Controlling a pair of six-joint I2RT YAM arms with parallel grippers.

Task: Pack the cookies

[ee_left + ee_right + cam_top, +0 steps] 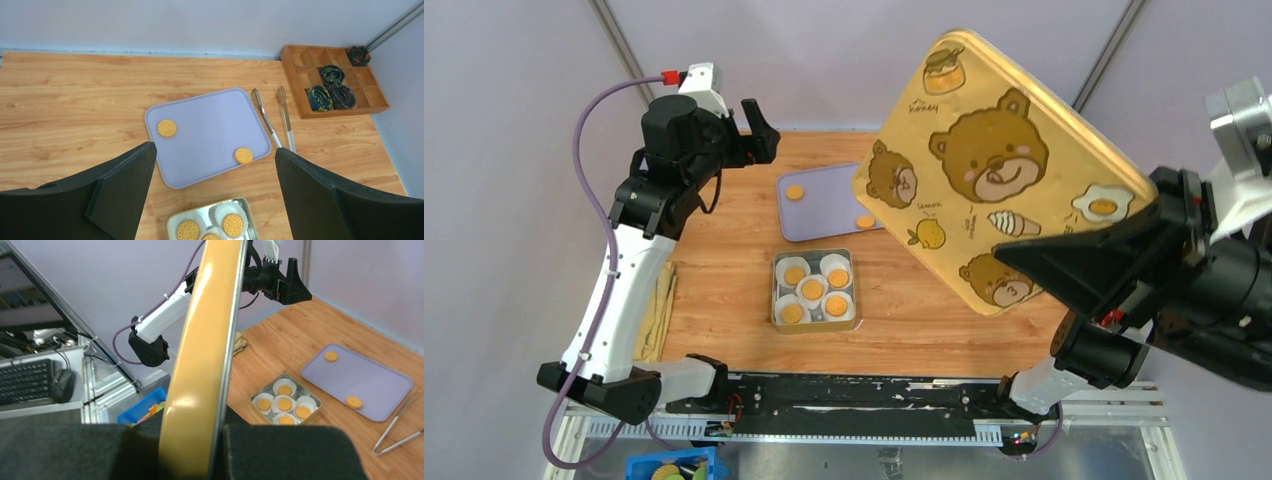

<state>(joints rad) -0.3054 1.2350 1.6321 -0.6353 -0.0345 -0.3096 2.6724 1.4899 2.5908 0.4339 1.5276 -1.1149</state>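
A square metal tin (pixel 775 296) sits mid-table with several cookies (pixel 812 289) in white paper liners; it also shows in the right wrist view (pixel 254 411). Two more cookies (pixel 794 192) (pixel 865 221) lie on a lilac tray (pixel 824 205) behind it. In the left wrist view they lie on the tray (pixel 210 130) at its left (pixel 166 128) and its front right edge (pixel 243 155). My left gripper (pixel 215 148) is open wide and empty, held high over the back left (pixel 759 130). My right gripper (pixel 1064 270) is shut on the edge of a yellow bear-print tin lid (pixel 999 165), held tilted in the air at right (pixel 210 355).
Metal tongs (pixel 272 120) lie right of the tray. A wooden divided box (pixel 332 82) with dark rolled items stands at the back right corner. A folded cloth (pixel 661 305) lies at the table's left edge. A blue bin (pixel 669 465) sits below the front edge.
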